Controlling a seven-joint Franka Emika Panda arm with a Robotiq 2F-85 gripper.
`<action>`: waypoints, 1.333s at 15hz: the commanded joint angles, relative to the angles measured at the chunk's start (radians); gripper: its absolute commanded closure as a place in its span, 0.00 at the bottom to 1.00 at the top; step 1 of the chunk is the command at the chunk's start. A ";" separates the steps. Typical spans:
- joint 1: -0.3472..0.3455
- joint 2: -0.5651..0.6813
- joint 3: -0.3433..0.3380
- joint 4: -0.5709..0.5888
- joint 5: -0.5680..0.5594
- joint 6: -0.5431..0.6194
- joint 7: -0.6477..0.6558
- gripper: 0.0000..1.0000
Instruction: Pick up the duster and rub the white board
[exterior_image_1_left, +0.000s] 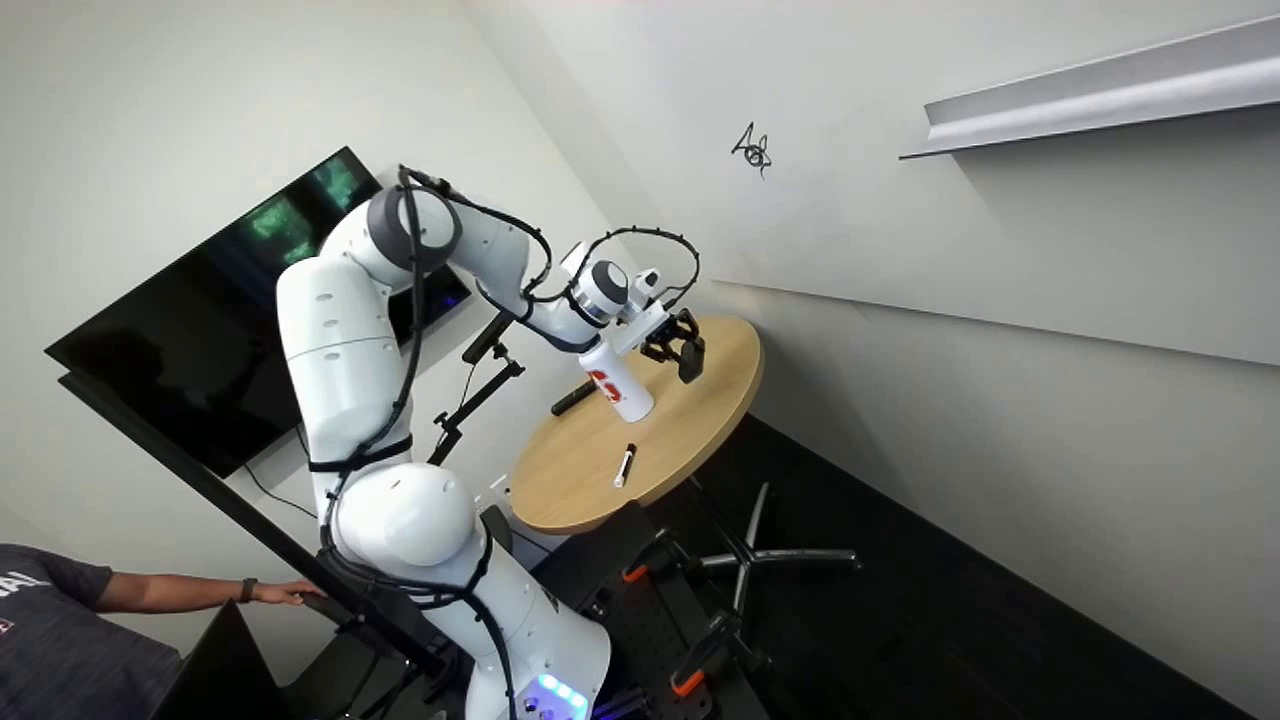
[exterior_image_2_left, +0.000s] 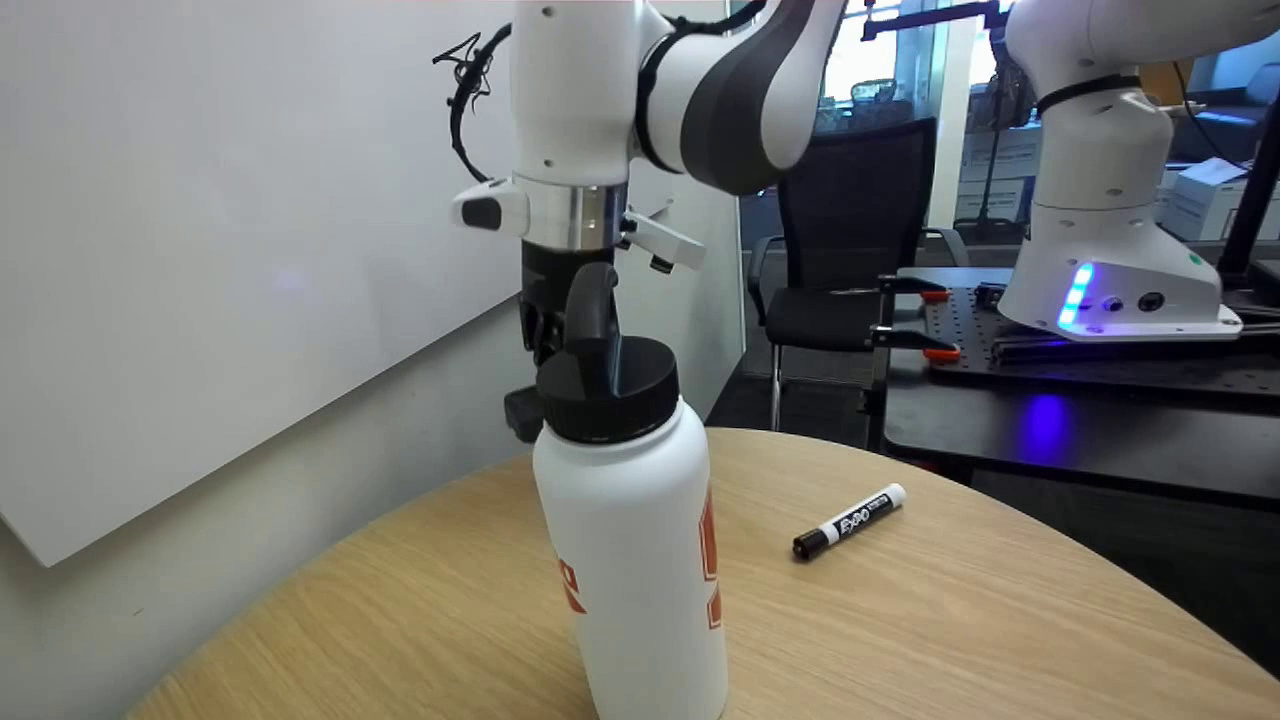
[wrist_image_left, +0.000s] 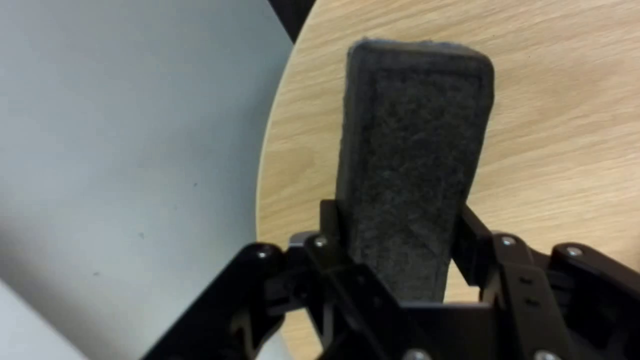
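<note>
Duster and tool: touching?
Touching. In the wrist view, the tool grips the duster, its fingers against both long sides, no gap showing.

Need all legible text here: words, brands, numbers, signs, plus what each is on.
"EXPO": on the marker; the smaller print next to it is too small to read.
White bottle: red markings, only partly visible, unreadable.
Dark shirt: pale lettering cut off by the picture edge, can't read it reliably.
White board: dark scribble, no legible word.

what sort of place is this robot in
Likely an office or meeting room: there's a large white board, a big screen and a black office chair.
</note>
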 joint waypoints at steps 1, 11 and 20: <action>0.071 -0.226 -0.085 -0.152 -0.147 -0.042 0.189 0.70; -0.016 -0.328 0.000 -0.169 -0.399 -0.118 0.411 0.70; -0.158 -0.448 -0.003 -0.076 -0.799 -0.105 0.926 0.70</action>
